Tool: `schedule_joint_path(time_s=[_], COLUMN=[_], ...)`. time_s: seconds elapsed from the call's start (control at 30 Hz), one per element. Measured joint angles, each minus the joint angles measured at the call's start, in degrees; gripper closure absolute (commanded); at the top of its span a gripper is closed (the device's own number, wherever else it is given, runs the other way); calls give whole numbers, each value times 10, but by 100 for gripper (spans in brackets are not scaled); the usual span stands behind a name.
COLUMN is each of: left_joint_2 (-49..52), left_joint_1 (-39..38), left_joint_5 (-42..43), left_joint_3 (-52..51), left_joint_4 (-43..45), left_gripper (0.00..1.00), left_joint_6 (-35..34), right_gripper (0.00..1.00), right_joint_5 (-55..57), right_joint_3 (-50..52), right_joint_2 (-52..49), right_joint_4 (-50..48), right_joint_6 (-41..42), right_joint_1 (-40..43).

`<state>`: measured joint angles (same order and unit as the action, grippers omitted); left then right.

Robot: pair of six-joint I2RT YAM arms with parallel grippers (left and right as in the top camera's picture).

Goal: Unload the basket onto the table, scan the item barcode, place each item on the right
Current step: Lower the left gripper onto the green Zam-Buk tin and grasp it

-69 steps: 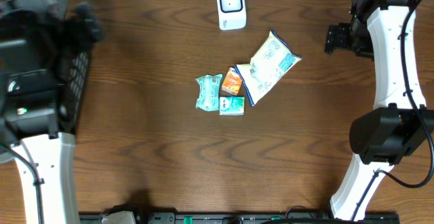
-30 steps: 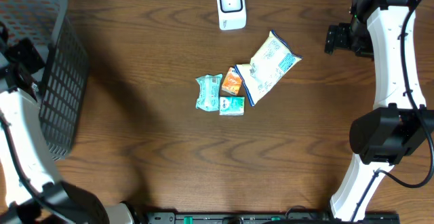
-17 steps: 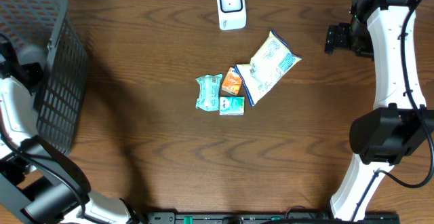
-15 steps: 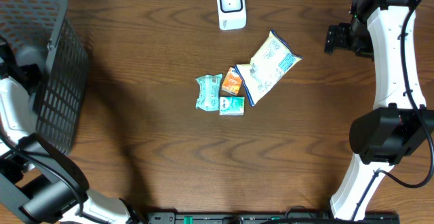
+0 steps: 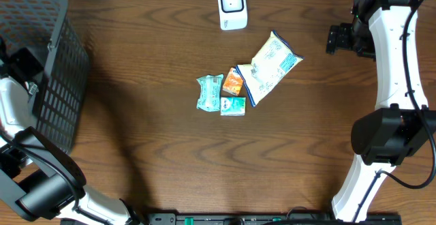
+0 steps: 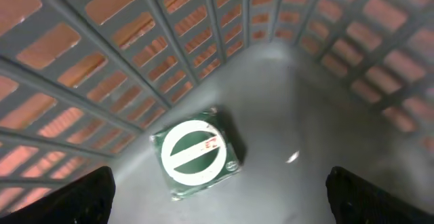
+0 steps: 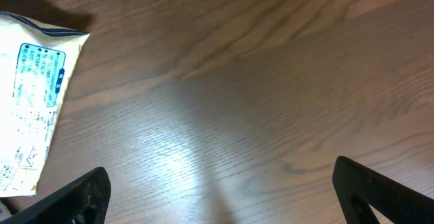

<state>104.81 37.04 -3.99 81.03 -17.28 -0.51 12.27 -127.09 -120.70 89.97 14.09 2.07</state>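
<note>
A white barcode scanner [image 5: 231,7] stands at the table's far edge, centre. In the middle lie a white snack bag [image 5: 270,66], an orange packet [image 5: 233,82] and two teal packets [image 5: 209,92]. My left gripper [image 6: 220,200] hangs open inside the grey basket [image 5: 58,61], above a green square pack with a white ring [image 6: 196,157] that lies on the basket floor; nothing is between its fingers. My right gripper [image 7: 220,197] is open and empty over bare wood at the far right, with the snack bag [image 7: 34,108] off to its left.
The basket's mesh walls [image 6: 122,61] close in around the left gripper. The right arm's base [image 5: 388,140] stands at the table's right side, its gripper [image 5: 338,39] right of the snack bag.
The left arm has swung down from above the basket, and its gripper is now inside. The right arm and the items on the table have not moved.
</note>
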Motion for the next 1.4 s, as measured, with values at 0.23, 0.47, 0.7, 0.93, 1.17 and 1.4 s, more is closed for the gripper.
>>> schedule_joint_path(time_s=[0.23,0.47,0.7,0.93,1.17,1.4], left_joint_2=[13,21,21,45,83,86], left_joint_1=[0,1,6,6,6,6], left_joint_5=[11,13,14,15,15,-3], left_joint_3=[0,0,0,0,0,0], left_joint_4=[6,19,24,27,30,42], left_gripper=[2,2,2,2,2,2], left_joint_6=[-63,-75,-82,-105,-116,-123], right_gripper=[1,1,1,1,1,1], right_joint_5=[0,0,0,0,0,0], right_joint_3=[0,0,0,0,0,0], right_joint_2=[0,0,0,0,0,0], right_joint_4=[0,0,0,0,0,0], right_joint_6=[0,0,0,0,0,0], right_joint_1=[0,-1,-1,-1,-1,-1])
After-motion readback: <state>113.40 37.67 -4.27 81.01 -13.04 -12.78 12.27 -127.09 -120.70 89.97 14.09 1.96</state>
